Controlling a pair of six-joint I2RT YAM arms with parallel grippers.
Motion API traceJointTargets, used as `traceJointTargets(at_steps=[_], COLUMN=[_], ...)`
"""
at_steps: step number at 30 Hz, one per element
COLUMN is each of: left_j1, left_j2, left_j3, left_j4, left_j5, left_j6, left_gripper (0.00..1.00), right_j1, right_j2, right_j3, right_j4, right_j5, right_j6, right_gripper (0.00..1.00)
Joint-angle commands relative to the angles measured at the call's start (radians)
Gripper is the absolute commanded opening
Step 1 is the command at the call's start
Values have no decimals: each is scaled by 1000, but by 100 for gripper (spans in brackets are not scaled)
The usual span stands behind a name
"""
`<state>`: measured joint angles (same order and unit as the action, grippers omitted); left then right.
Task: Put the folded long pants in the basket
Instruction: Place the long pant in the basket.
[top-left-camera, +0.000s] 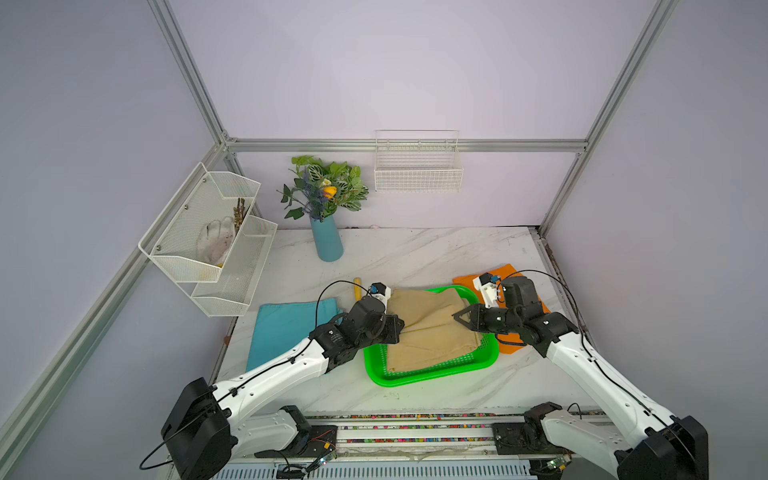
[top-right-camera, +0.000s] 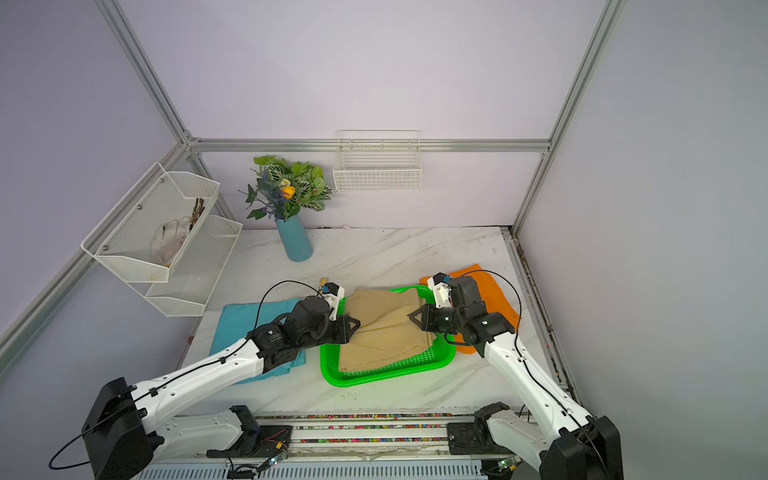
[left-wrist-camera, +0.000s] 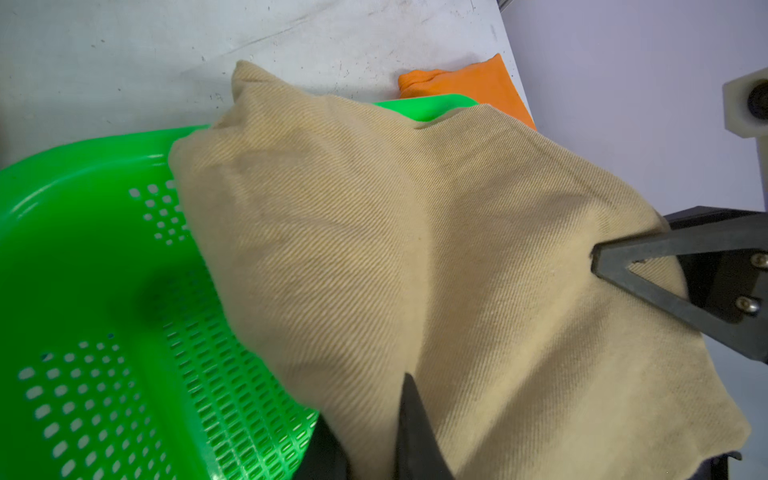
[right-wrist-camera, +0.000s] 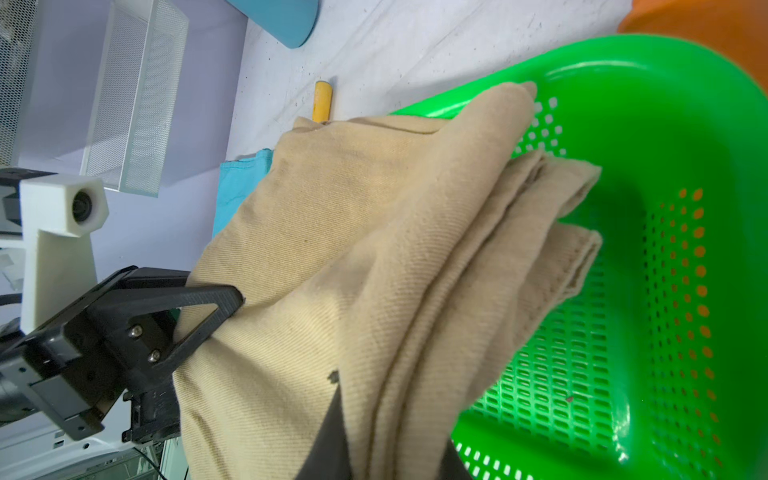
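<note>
The tan folded long pants (top-left-camera: 432, 328) (top-right-camera: 386, 328) lie over the green basket (top-left-camera: 415, 380) (top-right-camera: 374, 378), and their far edge reaches past its far rim. My left gripper (top-left-camera: 401, 324) (left-wrist-camera: 370, 436) is shut on their left edge. On their right edge my right gripper (top-left-camera: 457, 314) (right-wrist-camera: 395, 436) is shut. The tan cloth (left-wrist-camera: 374, 228) (right-wrist-camera: 353, 228) fills both wrist views above the basket's perforated floor (left-wrist-camera: 83, 249) (right-wrist-camera: 665, 124). Teal folded pants (top-left-camera: 286, 332) lie flat on the table to the left, partly under my left arm. Orange folded pants (top-left-camera: 509, 274) lie to the right, behind my right wrist.
A blue vase with plants (top-left-camera: 327, 241) stands at the back. A white wire wall basket (top-left-camera: 417, 174) hangs on the rear wall and a white two-tier mesh rack (top-left-camera: 212, 237) on the left wall. A small yellow cylinder (top-left-camera: 357, 286) lies behind my left wrist.
</note>
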<state>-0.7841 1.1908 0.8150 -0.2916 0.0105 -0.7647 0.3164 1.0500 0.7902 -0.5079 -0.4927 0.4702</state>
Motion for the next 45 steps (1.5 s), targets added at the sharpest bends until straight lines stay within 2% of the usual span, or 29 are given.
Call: traceJointTargets(at_steps=[1, 8, 12, 21, 25, 27, 28, 30, 32, 35, 37, 40, 43, 45], left_j1=[12, 13, 17, 18, 19, 19, 19, 19, 20, 19, 19, 19, 20, 24], left_j2=[-7, 147, 258, 395, 452, 469, 473, 473, 461, 432, 411, 364, 299, 241], left_j3=[14, 157, 227, 208, 254, 286, 299, 339, 372, 412, 423, 443, 463, 454], left_j4=[-56, -282, -416, -475, -503, -519, -523, -537, -546, -546, -547, -547, -536, -499], left_j5=[-86, -132, -91, -15, -4, -15, -23, -47, -78, -99, -112, -142, -186, -216], left_j6=[1, -17, 43, 44, 69, 83, 93, 107, 118, 140, 148, 154, 155, 148], left_gripper=[0, 0, 0, 0, 1, 14, 24, 51, 73, 99, 100, 100, 100, 100], right_j1=[-14, -13, -13, -8, -3, -3, -3, -2, -3, -2, 2, 26, 78, 127], right_j2=[-17, 109, 169, 249, 266, 255, 245, 212, 180, 134, 123, 128, 147, 176], right_j3=[-46, -101, -86, -116, -120, -109, -96, -54, -4, 88, 138, 176, 153, 119], right_j4=[113, 222, 217, 204, 181, 155, 138, 85, 33, -42, -69, -77, -14, 54], right_j5=[62, 104, 159, 256, 290, 311, 326, 369, 400, 419, 403, 347, 291, 283], right_j6=[8, -19, -53, -88, -96, -99, -100, -107, -117, -125, -122, -92, -30, 17], right_gripper=[0, 0, 0, 0, 20, 29, 33, 44, 53, 54, 53, 45, 35, 32])
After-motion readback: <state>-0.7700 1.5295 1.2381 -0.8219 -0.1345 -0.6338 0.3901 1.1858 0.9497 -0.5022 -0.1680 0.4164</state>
